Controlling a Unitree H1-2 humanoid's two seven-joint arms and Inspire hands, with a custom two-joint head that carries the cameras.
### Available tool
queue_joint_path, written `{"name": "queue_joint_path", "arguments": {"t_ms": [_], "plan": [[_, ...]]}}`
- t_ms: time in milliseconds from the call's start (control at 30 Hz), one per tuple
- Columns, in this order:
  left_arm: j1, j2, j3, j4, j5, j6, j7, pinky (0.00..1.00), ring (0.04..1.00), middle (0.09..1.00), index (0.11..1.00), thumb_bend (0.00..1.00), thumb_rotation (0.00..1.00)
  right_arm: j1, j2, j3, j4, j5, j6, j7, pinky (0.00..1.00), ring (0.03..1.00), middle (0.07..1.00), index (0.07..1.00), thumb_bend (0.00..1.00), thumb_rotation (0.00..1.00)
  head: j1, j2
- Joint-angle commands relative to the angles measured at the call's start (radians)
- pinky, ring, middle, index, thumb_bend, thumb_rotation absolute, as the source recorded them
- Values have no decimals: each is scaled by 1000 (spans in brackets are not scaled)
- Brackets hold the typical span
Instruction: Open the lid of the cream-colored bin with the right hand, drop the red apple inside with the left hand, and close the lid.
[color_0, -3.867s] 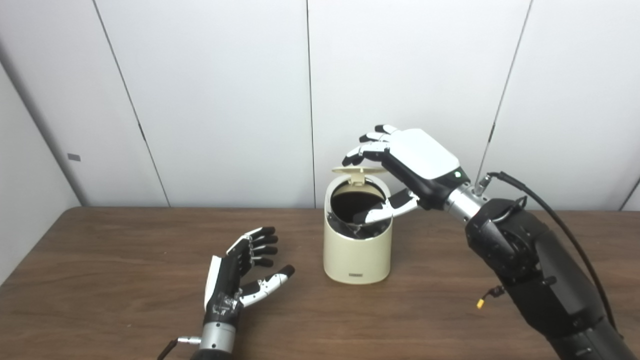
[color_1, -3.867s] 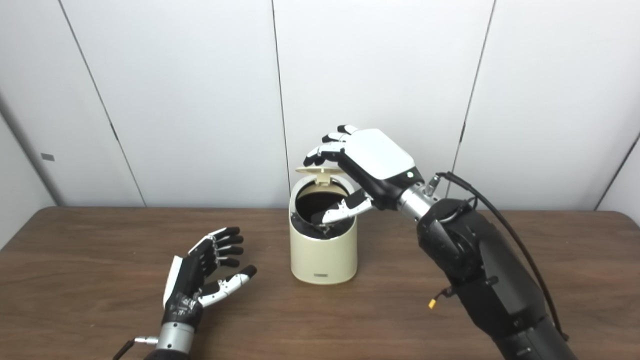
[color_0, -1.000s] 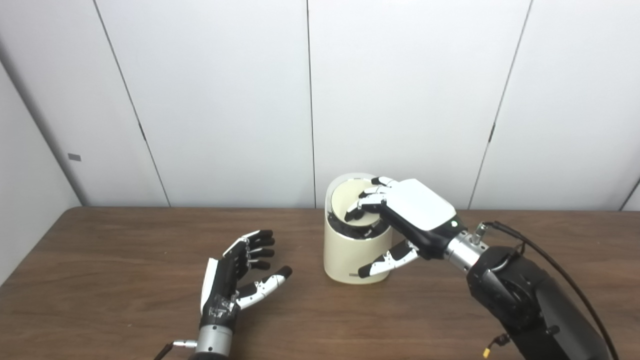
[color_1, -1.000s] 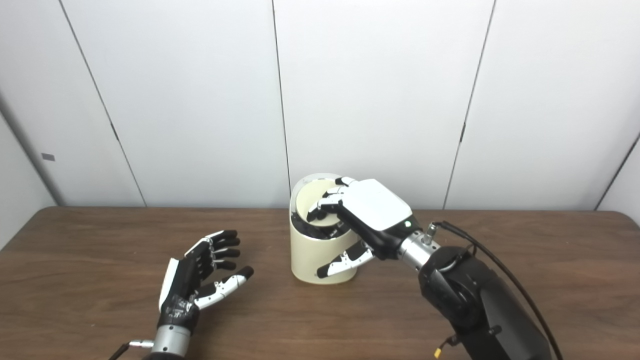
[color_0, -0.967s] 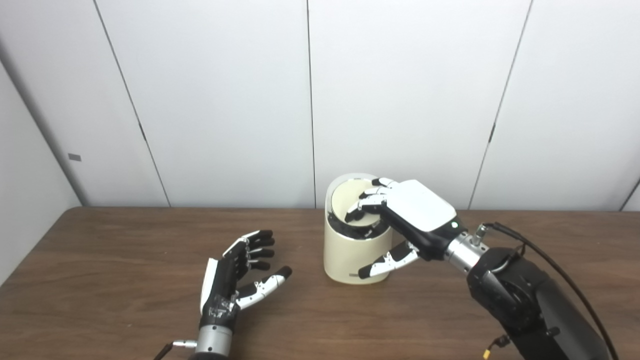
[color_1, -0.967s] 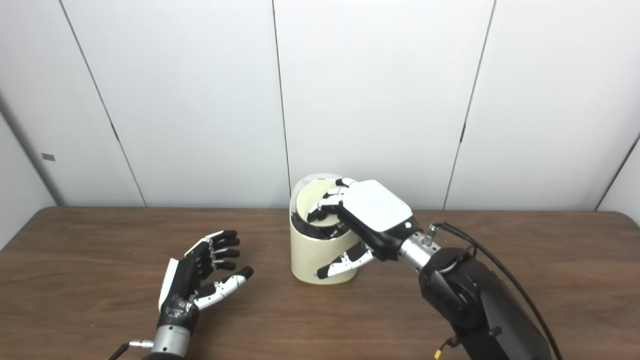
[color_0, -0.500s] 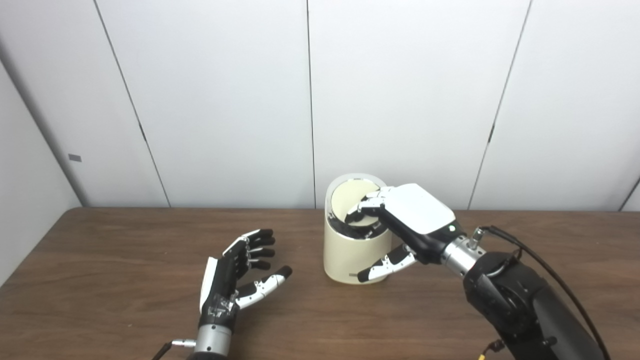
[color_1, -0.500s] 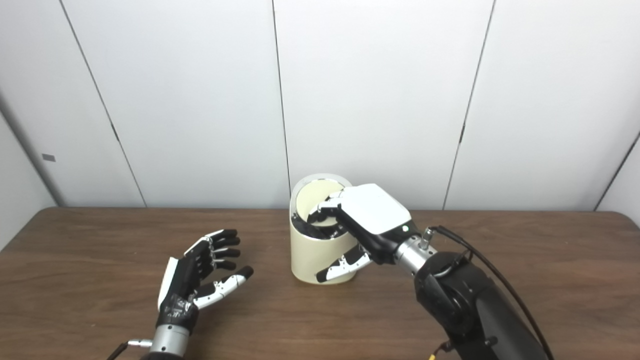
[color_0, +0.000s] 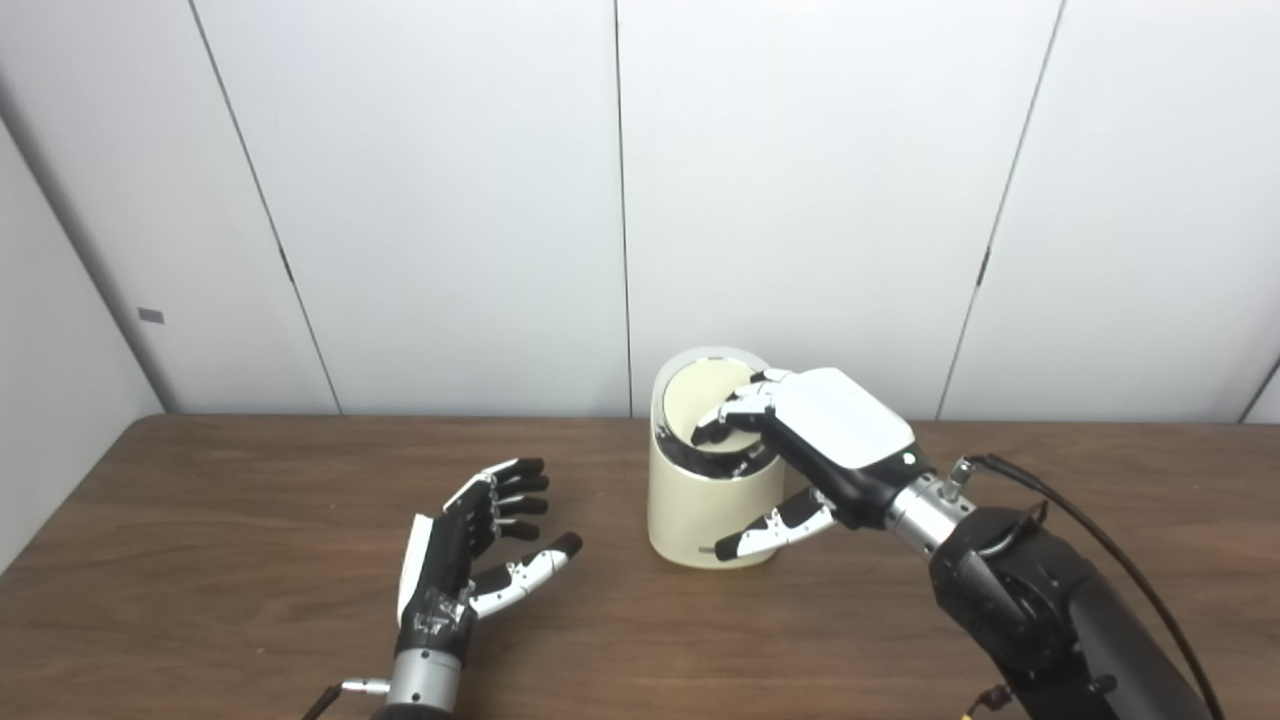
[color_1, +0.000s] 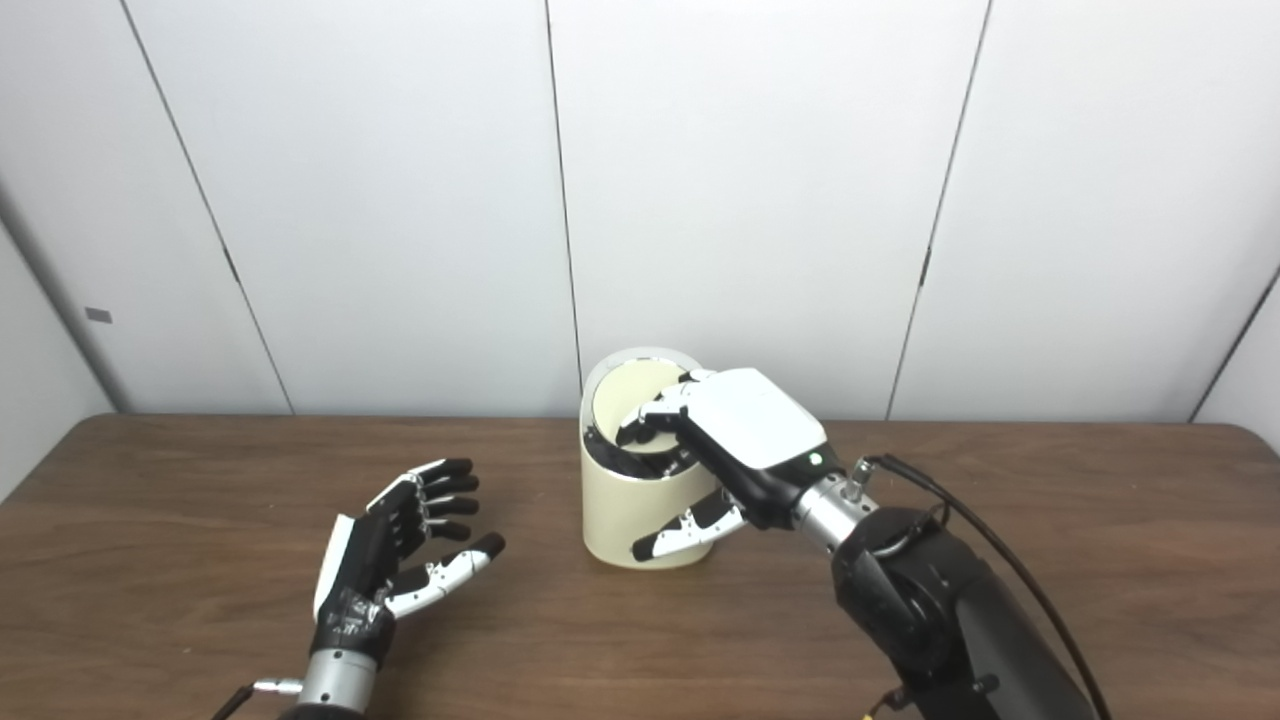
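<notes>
One cream-colored bin (color_0: 700, 510), lid (color_0: 700, 400) down under right hand (color_0: 830, 435).

bin (color_0: 700, 500) on table (color_0: 200, 560); left hand (color_0: 470, 555) left of it, right hand (color_0: 820, 445) atop.

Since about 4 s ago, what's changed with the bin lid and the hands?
The lid was up, on its hinge, with the right hand at it; now it is down in the cream-colored bin and that hand has come down with it, fingers on the lid, thumb beside the bin's front. The left hand stayed open and empty above the table. No apple visible.
</notes>
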Motion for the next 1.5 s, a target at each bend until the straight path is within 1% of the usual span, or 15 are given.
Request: {"name": "queue_joint_path", "arguments": {"t_ms": [0, 67, 200, 333, 433, 567, 667, 700, 733, 867, 1000, 1100, 1133, 1233, 1467], "plan": [[-26, 6, 2, -14, 0, -32, 5, 587, 670, 723, 739, 686, 43, -20, -10, -25, -1, 14, -21, -40, 899, 810, 680, 689, 633, 461, 1, 0], [-27, 6, 2, -12, -3, -31, 3, 592, 674, 725, 740, 689, 45, -21, -4, -38, 7, 24, -50, -84, 910, 808, 675, 683, 618, 460, 1, -1], [-28, 5, 3, -11, -9, -29, 0, 585, 676, 730, 741, 689, 48, -25, 10, -61, 32, 24, -117, -190, 862, 783, 648, 657, 573, 449, 2, -1], [-28, 4, 2, -11, -7, -29, 2, 577, 664, 722, 739, 691, 48, -34, 13, -68, 44, 1, -146, -253, 862, 788, 657, 669, 539, 455, 1, -2], [-27, 4, 0, -10, -4, -28, 3, 585, 666, 724, 739, 692, 54, -38, 17, -79, 50, 3, -155, -287, 839, 772, 653, 671, 546, 416, 2, -4], [-26, 1, 1, -16, -6, -17, 1, 579, 674, 731, 741, 690, 54, -32, 23, -96, 54, 21, -146, -301, 808, 763, 670, 691, 556, 374, 2, -4], [-26, 3, -1, -14, -1, -20, 2, 589, 675, 731, 744, 691, 60, -20, 29, -114, 70, 35, -142, -320, 745, 758, 730, 769, 561, 366, 2, -5], [-26, 4, -1, -12, -2, -24, 1, 585, 669, 729, 743, 697, 65, -12, 37, -126, 73, 46, -128, -325, 700, 752, 767, 799, 593, 321, 2, -5], [-27, 4, 0, -10, -4, -26, 1, 584, 669, 728, 743, 697, 64, -6, 43, -134, 74, 54, -118, -328, 693, 752, 772, 803, 598, 318, 2, -5], [-26, 4, 0, -15, -9, -28, -2, 583, 671, 728, 743, 694, 53, 42, 87, -201, 103, 109, -67, -370, 594, 756, 808, 815, 626, 335, 2, -5], [-30, 3, 1, -12, -8, -31, -2, 592, 670, 727, 742, 692, 37, 79, 127, -272, 147, 233, -59, -391, 589, 750, 816, 813, 627, 243, -3, -8], [-30, 3, 2, -11, -3, -36, 2, 580, 667, 723, 737, 700, 38, 118, 151, -322, 208, 354, -93, -405, 628, 762, 820, 828, 629, 211, -2, -9], [-29, 3, 2, -13, -6, -35, 0, 577, 667, 722, 736, 698, 34, 134, 157, -332, 221, 387, -101, -404, 665, 779, 834, 839, 639, 266, -4, -9], [-26, 3, 4, -21, -14, -29, -6, 586, 671, 726, 739, 689, 28, 179, 162, -334, 238, 422, -125, -409, 696, 792, 853, 863, 624, 337, -7, -7], [-25, 5, 4, -25, -3, -32, -2, 584, 671, 725, 738, 690, 30, 249, 194, -332, 261, 449, -165, -453, 705, 792, 847, 869, 628, 396, 4, -8]]}}
